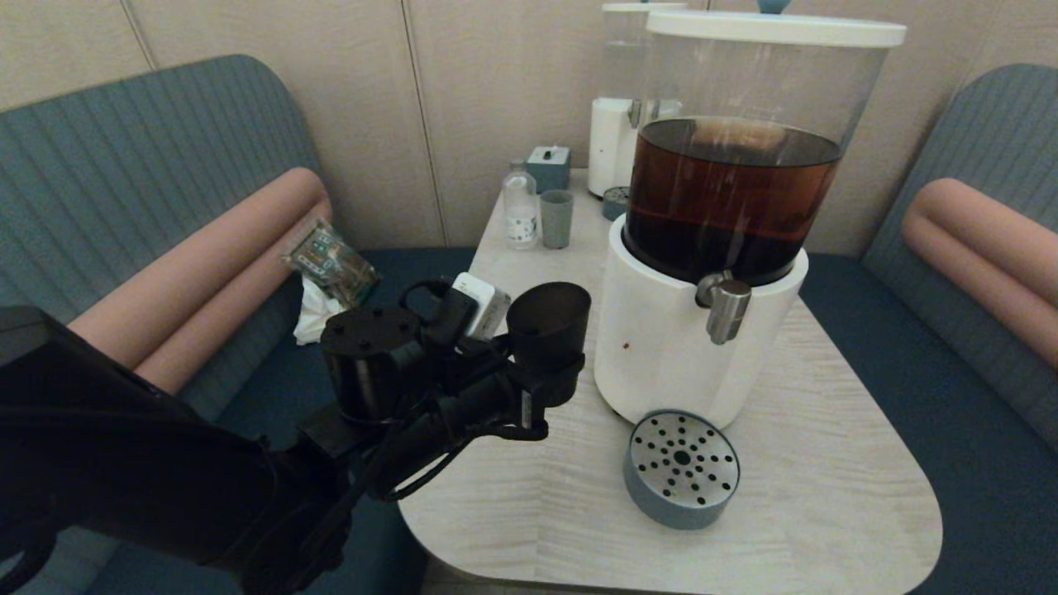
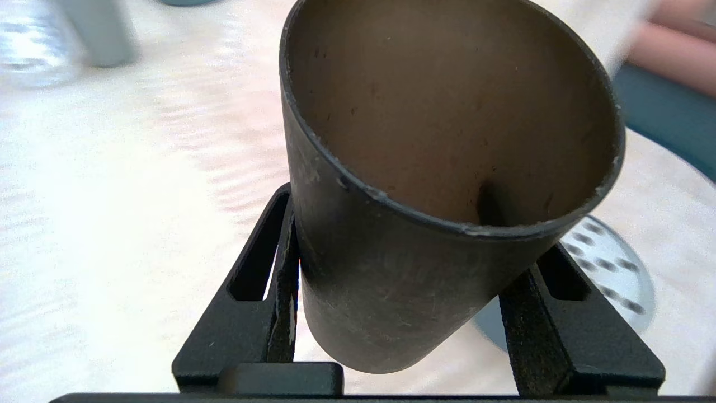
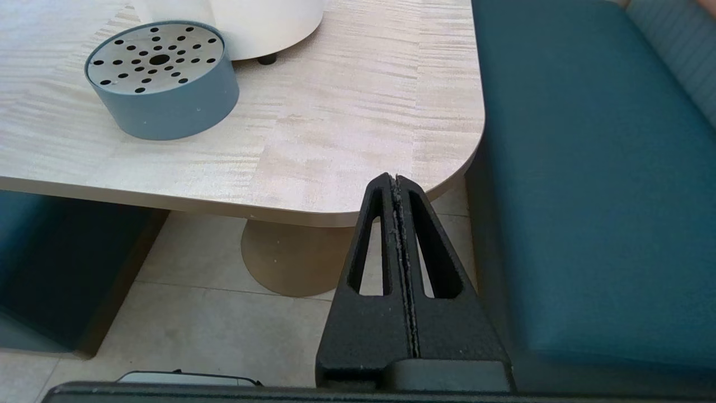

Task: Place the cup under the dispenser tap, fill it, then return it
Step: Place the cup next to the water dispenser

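My left gripper (image 1: 552, 382) is shut on the matte black cup (image 1: 548, 324), holding it above the table to the left of the big dispenser's white base (image 1: 661, 347). In the left wrist view the cup (image 2: 403, 291) fills the gap between both fingers (image 2: 282, 291) and its inside looks empty. The brushed-steel dispenser tap (image 1: 728, 309) juts from the base under the tank of dark brown liquid (image 1: 727, 198), to the right of the cup and at about its height. My right gripper (image 3: 396, 182) is shut on nothing, parked by the table's near right corner, out of the head view.
A round blue-grey drip tray (image 1: 681, 468) with a perforated steel top lies below the tap. At the table's far end stand a small grey-green cup (image 1: 556, 219), a clear bottle (image 1: 521, 205), a small box (image 1: 549, 167) and a smaller dispenser (image 1: 616, 145). Teal benches flank the table (image 1: 826, 463).
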You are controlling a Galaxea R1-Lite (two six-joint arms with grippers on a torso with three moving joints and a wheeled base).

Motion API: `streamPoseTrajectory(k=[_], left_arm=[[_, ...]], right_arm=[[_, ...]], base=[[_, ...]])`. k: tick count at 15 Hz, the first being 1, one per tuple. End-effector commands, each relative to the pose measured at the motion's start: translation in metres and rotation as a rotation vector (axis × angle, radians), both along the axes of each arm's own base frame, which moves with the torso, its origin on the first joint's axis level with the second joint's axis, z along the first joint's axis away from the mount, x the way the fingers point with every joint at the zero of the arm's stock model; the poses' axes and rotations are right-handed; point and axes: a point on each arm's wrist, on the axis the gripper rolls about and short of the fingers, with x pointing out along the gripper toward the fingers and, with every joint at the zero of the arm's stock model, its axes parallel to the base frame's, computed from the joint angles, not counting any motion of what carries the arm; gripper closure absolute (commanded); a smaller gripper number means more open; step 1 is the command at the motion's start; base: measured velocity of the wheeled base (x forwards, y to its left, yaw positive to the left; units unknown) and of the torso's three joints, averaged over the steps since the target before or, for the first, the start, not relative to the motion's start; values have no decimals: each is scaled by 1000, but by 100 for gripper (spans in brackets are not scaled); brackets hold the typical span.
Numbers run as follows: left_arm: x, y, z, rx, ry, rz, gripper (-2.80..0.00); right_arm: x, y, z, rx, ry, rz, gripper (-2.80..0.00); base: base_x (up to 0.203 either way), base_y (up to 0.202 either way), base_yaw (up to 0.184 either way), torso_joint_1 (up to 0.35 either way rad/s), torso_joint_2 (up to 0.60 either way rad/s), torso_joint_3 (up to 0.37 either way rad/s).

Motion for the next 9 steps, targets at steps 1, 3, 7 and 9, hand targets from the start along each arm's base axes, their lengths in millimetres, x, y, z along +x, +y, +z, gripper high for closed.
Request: streamPoseTrajectory(k=[1, 3, 7, 9], left_arm=[[14, 10, 5, -19, -22, 56, 0], [33, 19, 5, -31, -32, 116, 0], [69, 28, -5, -35, -37, 205, 0], [86, 30, -6, -48, -58, 233, 0]], right_arm=[[0, 0, 0, 0, 2, 0, 0], [0, 0, 0, 0, 2, -1, 0], [0, 0, 0, 0, 2, 0, 0], [0, 0, 0, 0, 2, 0, 0]], base=[[0, 0, 0, 0, 0, 0], [0, 0, 0, 0, 0, 0], [0, 0, 0, 0, 0, 0], [0, 0, 0, 0, 0, 0]])
